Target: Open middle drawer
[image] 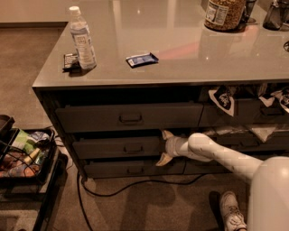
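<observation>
The middle drawer (113, 148) is the medium-height dark-grey front under the counter, with a small loop handle (133, 148) at its centre. It looks pushed in, level with the drawers above and below. My gripper (164, 147) is at the drawer front's right end, to the right of the handle and apart from it. It is open: one fingertip (167, 134) points up at the drawer's top edge, the other (162, 160) down at its lower edge. My white arm (226, 158) reaches in from the lower right.
On the counter (180, 49) stand a water bottle (82, 38), a blue packet (142, 59), a dark packet (70, 61) and a jar (224, 13). A black cable (135, 184) lies on the floor. A snack cart (25, 158) is at left, a shoe (232, 212) at lower right.
</observation>
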Robot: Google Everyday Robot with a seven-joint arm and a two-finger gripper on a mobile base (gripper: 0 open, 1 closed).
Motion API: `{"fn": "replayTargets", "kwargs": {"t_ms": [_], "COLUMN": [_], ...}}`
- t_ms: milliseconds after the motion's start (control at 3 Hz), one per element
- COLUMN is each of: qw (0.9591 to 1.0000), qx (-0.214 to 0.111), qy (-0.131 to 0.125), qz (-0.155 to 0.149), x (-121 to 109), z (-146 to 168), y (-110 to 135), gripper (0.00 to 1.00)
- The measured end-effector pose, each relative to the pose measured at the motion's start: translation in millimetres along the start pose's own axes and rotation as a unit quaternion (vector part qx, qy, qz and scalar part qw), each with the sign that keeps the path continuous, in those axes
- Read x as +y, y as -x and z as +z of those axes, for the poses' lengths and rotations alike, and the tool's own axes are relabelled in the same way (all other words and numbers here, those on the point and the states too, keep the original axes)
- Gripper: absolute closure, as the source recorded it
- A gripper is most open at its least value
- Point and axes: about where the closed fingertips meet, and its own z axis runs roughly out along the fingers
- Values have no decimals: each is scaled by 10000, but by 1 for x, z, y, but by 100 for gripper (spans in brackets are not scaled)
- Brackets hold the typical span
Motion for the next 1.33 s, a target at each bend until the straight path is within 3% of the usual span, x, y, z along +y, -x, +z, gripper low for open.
{"fn": "replayTargets", "kwargs": {"t_ms": [333, 667, 1000, 1333], "qw": [9993, 9992, 9979, 9979], "qx": [-47, -3, 357, 356], "qy": [282, 323, 505, 505], "qz": [250, 248, 183, 183], "x": [-9, -7, -6, -6], "z": [16, 18, 17, 17], "y": [1, 2, 0, 0], "gripper": [0, 0, 0, 0]}}
